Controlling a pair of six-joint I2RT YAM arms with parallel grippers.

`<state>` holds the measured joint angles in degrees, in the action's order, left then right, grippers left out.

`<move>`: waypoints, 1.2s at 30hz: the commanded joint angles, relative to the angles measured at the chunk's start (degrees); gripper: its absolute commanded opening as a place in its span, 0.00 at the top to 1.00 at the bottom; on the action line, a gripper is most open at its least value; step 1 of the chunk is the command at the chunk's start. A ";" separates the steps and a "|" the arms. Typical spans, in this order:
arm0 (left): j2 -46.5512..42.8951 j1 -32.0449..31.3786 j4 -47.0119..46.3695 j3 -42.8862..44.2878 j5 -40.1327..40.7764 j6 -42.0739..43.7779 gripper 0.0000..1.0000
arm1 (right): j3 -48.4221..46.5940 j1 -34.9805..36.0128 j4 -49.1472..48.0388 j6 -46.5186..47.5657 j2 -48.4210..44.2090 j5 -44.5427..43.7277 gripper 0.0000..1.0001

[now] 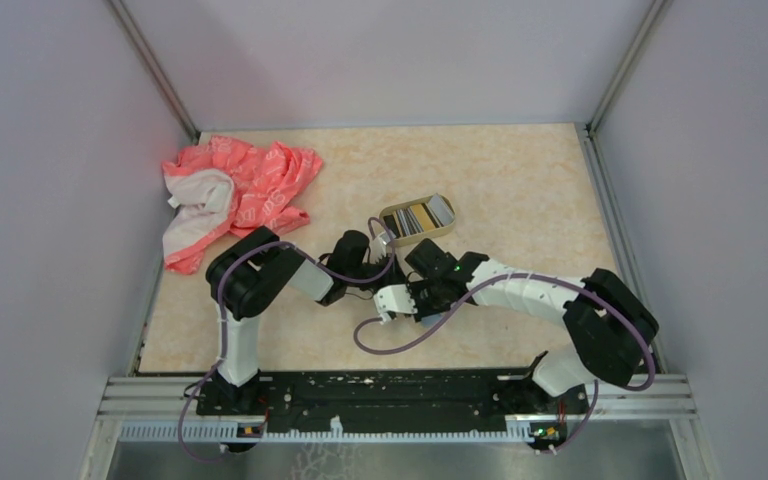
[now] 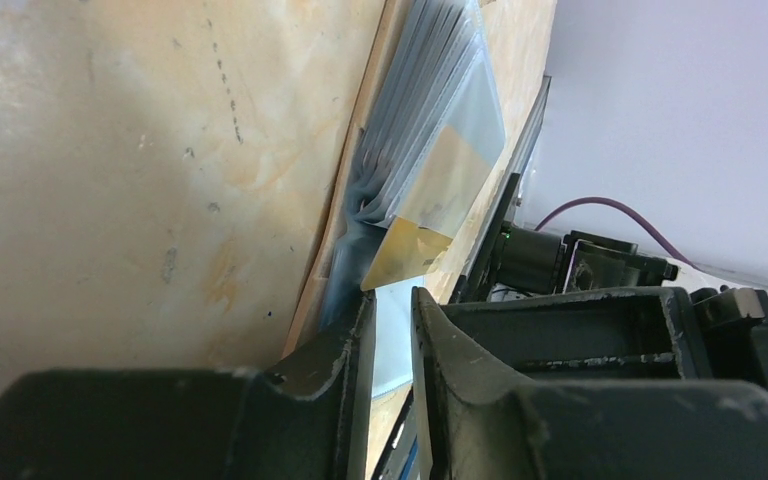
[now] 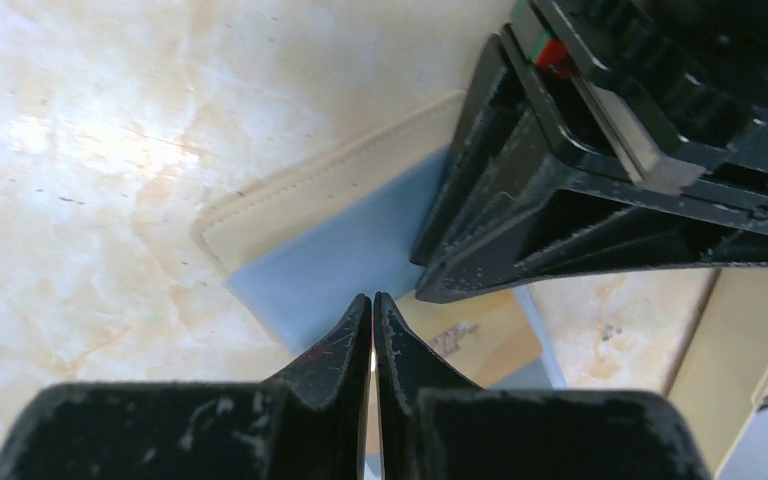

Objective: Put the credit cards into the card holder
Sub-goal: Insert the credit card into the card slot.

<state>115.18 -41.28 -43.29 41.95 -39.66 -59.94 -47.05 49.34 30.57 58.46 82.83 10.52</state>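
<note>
Credit cards [image 1: 425,215] mostly sit in the tan box [image 1: 388,214]. One pale blue sleeve of the card [image 3: 340,260] holder lies nearby on a tan stitched flap [image 3: 290,200] on the desk [image 3: 110,150]. The right gripper [image 3: 372,298] is pressed together at its corner. The left gripper [image 2: 392,295] stands narrowly parted over it, and I cannot tell whether it grips. The next move likely calls for working a card into this sleeve.

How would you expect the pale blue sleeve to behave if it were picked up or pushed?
The pale blue sleeve looks thin and flat, so probably light, slightly bendy. Attached to the tan stitched wallet, it would likely lift like a page, its edge hard to catch.
</note>
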 commanded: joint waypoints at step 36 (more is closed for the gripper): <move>-4.81 -1.09 3.91 -2.07 2.93 5.55 0.81 | -5.50 -4.31 2.15 -3.88 -2.45 4.81 0.94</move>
<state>113.84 -41.50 -43.64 39.64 -38.35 -58.89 -48.45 48.49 30.11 55.37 86.28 4.82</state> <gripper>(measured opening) 0.166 0.049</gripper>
